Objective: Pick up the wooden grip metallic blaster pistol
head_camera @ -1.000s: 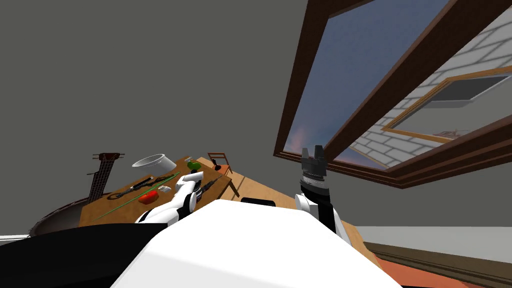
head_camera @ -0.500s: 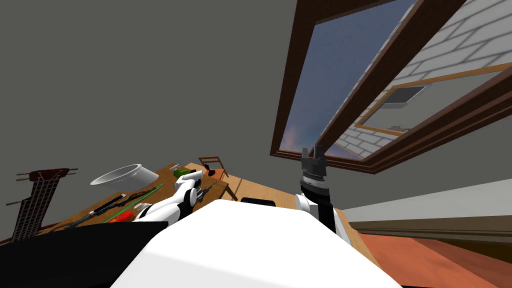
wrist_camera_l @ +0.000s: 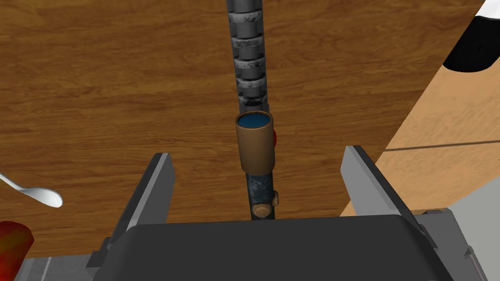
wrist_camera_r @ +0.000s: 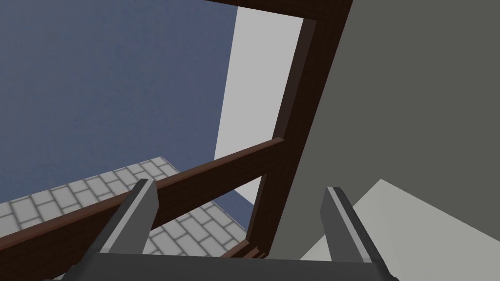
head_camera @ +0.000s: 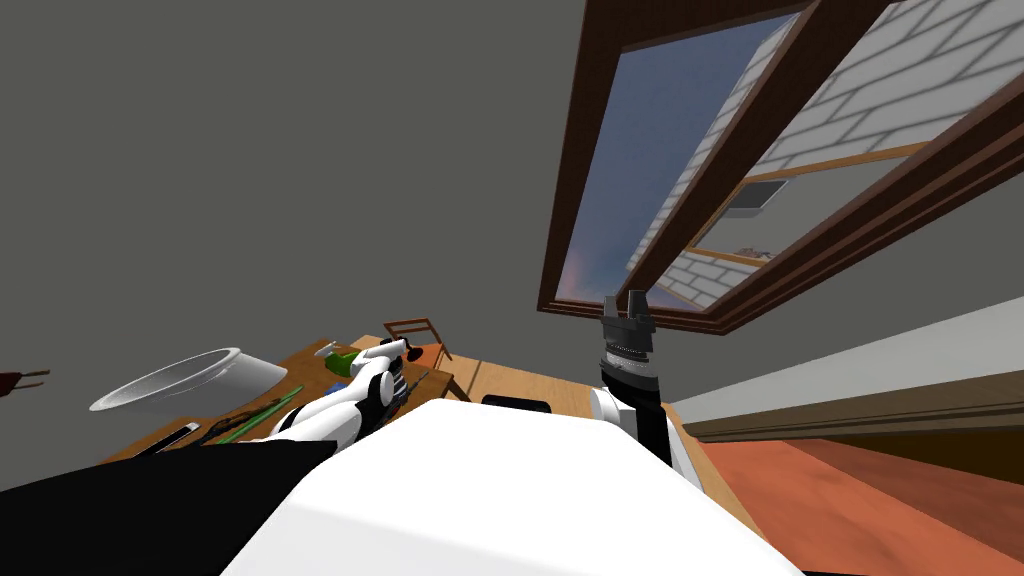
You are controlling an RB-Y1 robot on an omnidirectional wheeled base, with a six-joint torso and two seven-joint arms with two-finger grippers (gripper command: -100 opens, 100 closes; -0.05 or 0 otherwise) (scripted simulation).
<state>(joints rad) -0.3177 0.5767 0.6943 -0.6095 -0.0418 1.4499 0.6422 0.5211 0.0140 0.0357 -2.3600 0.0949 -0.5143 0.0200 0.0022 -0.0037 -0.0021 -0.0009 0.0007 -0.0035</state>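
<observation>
**Left claw point(wrist_camera_l: 259, 153), spread wide over the blaster pistol point(wrist_camera_l: 259, 188).** The dial is centred on this claw, with 12 o'clock along the reach of its fingers point(wrist_camera_l: 158, 188).

- **Pistol:** it lies on the wooden tabletop point(wrist_camera_l: 97, 73), midway between the two fingers and touching neither.
- **Parts:** its dark ribbed barrel point(wrist_camera_l: 248, 58) runs to 12 o'clock. A brown scope tube point(wrist_camera_l: 255, 144) with a blue lens sits at the centre. The mottled body, with a brass knob, passes behind the claw's housing at 6 o'clock, where the grip is hidden.

**Step in hand, as judged:** alignment before the grasp; the pistol is not yet gripped. The next move calls for advancing the claw along its own axis until the fingers flank the body beneath the scope tube. The fingers then press together across it. Pinched alone, the round tube could roll or slip.

**Outward:**
- A pale spoon point(wrist_camera_l: 41, 196) lies at 9 o'clock and a red object point(wrist_camera_l: 12, 241) at 8 o'clock, both well apart from the pistol.
- The tabletop's edge is at 3 o'clock, with lighter floor point(wrist_camera_l: 439, 161) beyond.

**Head view, dial again on the left claw:**
- **Container:** a pale bowl point(head_camera: 180, 385) stands at 9 o'clock on the same tabletop. It is seen from the side, so its contents cannot be told.
- A green object point(head_camera: 342, 362) is near at 10 o'clock, and a chair point(head_camera: 415, 328) stands at 12 o'clock beyond the tabletop.
- The right claw point(head_camera: 624, 298), at 2 o'clock, is raised clear with its fingers spread, holding nothing.
</observation>
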